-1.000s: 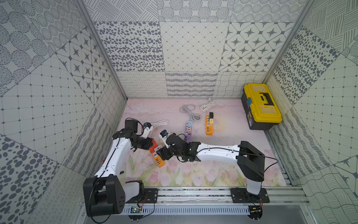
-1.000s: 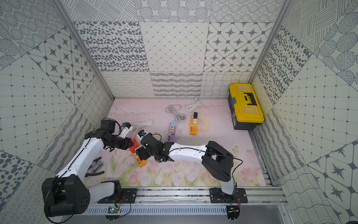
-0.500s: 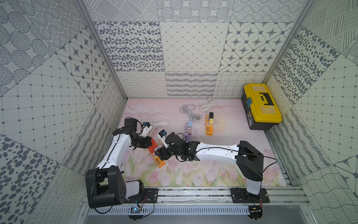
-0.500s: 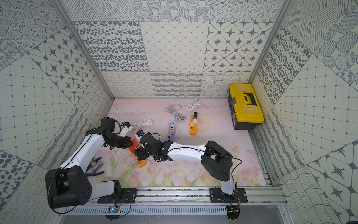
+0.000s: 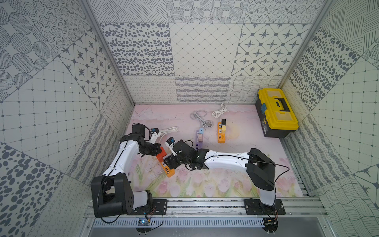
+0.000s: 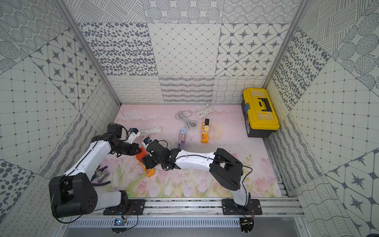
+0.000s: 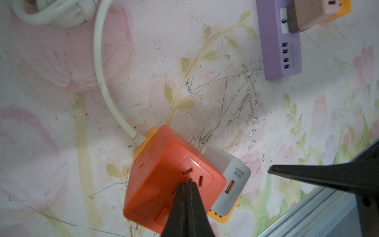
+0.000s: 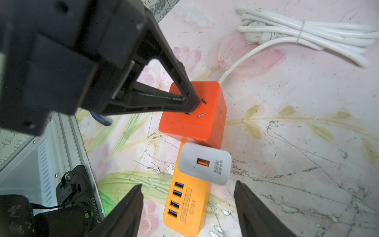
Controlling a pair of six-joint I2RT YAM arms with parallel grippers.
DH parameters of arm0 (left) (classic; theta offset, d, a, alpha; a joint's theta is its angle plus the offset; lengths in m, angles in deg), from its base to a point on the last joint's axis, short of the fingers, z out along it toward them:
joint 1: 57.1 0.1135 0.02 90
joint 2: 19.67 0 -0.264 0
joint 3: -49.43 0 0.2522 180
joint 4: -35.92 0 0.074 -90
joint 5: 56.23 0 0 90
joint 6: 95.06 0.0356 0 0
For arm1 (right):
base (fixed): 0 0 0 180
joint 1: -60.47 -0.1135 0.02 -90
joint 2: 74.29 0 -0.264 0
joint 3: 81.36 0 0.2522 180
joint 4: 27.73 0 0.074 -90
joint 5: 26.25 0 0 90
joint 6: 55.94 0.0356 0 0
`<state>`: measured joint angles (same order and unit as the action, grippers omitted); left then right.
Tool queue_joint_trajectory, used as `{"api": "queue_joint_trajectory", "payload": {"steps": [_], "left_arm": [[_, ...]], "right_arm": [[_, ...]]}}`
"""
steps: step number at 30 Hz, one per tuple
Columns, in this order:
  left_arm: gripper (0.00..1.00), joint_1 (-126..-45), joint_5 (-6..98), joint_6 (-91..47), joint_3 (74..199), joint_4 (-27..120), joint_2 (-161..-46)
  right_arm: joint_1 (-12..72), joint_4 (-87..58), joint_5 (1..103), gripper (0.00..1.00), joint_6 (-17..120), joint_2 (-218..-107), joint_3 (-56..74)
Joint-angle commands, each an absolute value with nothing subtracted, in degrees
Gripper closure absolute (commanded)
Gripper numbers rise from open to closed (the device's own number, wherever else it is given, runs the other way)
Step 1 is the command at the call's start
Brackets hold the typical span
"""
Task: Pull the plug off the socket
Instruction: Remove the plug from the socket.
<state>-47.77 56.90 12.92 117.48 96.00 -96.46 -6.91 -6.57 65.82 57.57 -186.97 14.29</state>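
orange power strip [image 5: 168, 171] is lying on the flowered worktop [image 5: 225, 184], left of centre in the lower half of both top views, with its white cable [image 7: 98, 71] curving away. a red cube adapter [image 8: 194, 121] and a white charger [image 8: 205, 163] are sitting plugged into it, just beside each other. the left gripper [image 7: 188, 182] is resting its closed tips on the cube's top face, holding nothing. the right gripper [image 8: 187, 183] is hovering with jaws parted wide, one on each side of the charger, clear of it.
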Motion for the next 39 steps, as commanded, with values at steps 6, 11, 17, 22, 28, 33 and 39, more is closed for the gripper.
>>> {"api": "queue_joint_trajectory", "payload": {"steps": [6, 11, 17, 22, 28, 33, 39], "left_arm": [[1.00, -47.5, 54.0, 14.8, 114.5, 97.1, -96.6], [1.00, -47.4, 53.8, 14.7, 112.7, 96.3, -95.9], [1.00, -47.1, 53.0, 15.9, 111.5, 97.6, -94.7], [1.00, -46.8, 52.2, 17.2, 111.1, 99.0, -93.9], [1.00, -46.6, 51.6, 17.6, 110.3, 99.2, -93.8], [1.00, -46.3, 51.7, 17.6, 109.7, 99.2, -93.2], [1.00, -46.0, 51.6, 17.9, 108.6, 98.9, -92.6]], "right_arm": [[-6.7, -5.4, 68.3, 0.20, 54.8, -190.5, 17.1], [-6.7, -4.6, 69.0, 0.16, 53.8, -192.1, 18.4], [-6.8, -4.5, 68.9, 0.16, 53.5, -193.2, 19.7], [-6.7, -5.0, 69.5, 0.17, 53.7, -194.1, 20.2], [-6.8, -5.4, 69.9, 0.19, 53.6, -195.1, 20.6], [-6.9, -5.6, 71.0, 0.22, 53.0, -195.8, 21.0], [-7.5, -6.1, 71.5, 0.23, 52.8, -197.3, 22.4]]}}
